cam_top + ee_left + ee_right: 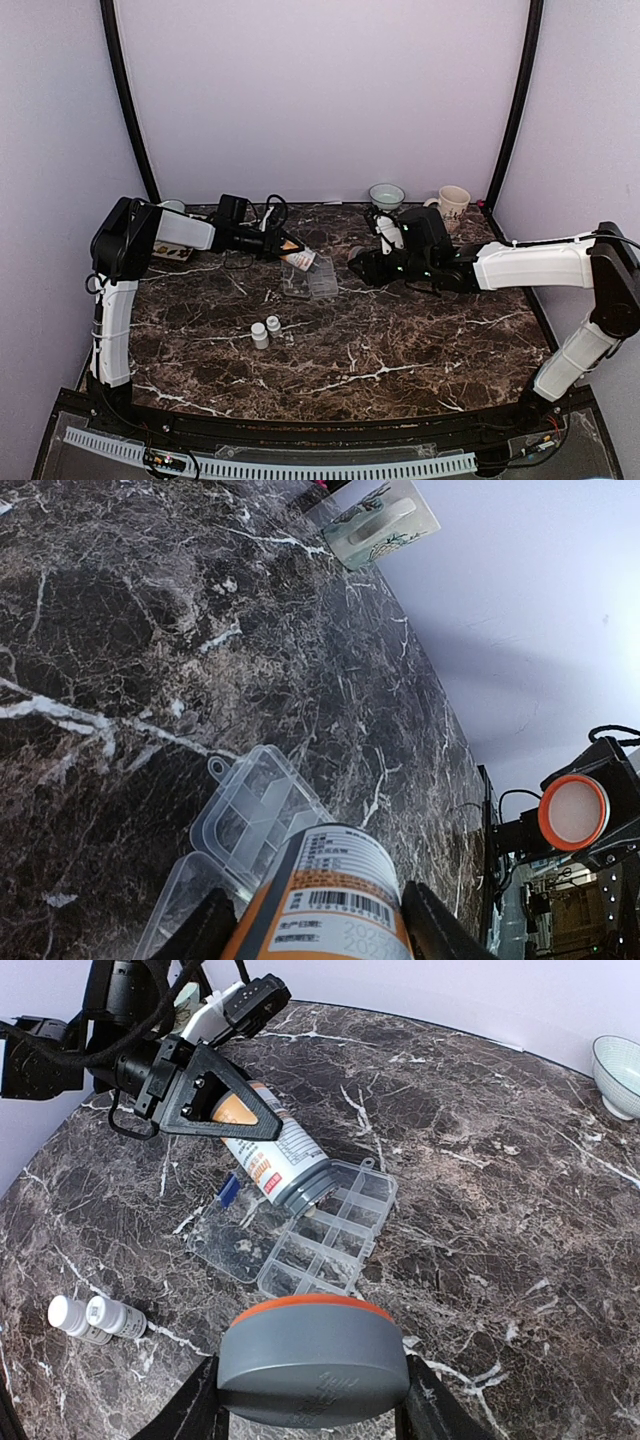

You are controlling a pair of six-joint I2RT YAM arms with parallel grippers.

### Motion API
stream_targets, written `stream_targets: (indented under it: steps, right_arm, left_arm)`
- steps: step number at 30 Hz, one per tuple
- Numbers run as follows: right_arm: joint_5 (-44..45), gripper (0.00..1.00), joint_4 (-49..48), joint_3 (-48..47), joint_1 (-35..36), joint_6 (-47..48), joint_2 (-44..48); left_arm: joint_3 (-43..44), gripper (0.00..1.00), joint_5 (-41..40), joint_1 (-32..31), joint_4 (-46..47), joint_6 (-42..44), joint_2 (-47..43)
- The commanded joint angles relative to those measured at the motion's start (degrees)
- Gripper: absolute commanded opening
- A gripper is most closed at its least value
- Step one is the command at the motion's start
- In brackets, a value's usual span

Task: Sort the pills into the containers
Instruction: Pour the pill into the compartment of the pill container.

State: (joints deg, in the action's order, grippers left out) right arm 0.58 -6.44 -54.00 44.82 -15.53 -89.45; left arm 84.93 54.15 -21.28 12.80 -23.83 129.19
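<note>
Basically, left gripper (235,1110), clamped on the orange bottle (283,1165), should tip gently so pills land in one compartment of the pill box (330,1245) near the far edge; right gripper (305,1410) pinches the cap (310,1345).

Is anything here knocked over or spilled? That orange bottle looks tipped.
The orange bottle is tilted mouth-down over the open pill box, but the left hand grips it and the right hand holds its grey cap, so it looks deliberate. Nothing looks scattered on the table.
</note>
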Motion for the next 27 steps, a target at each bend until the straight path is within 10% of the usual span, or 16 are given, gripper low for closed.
stream_targets:
  steps: [1,27]
  right_arm:
    - [-0.7,0.38,-1.7,-1.2,-0.4,0.1,0.1]
    - [-0.7,0.38,-1.6,-0.8,-0.4,0.4,0.8]
  left_arm:
    - [-0.8,0.0,0.3,-0.2,2.4,-0.2,-4.2]
    - [0.2,0.0,-4.9,-1.9,-1.8,4.3,-6.1]
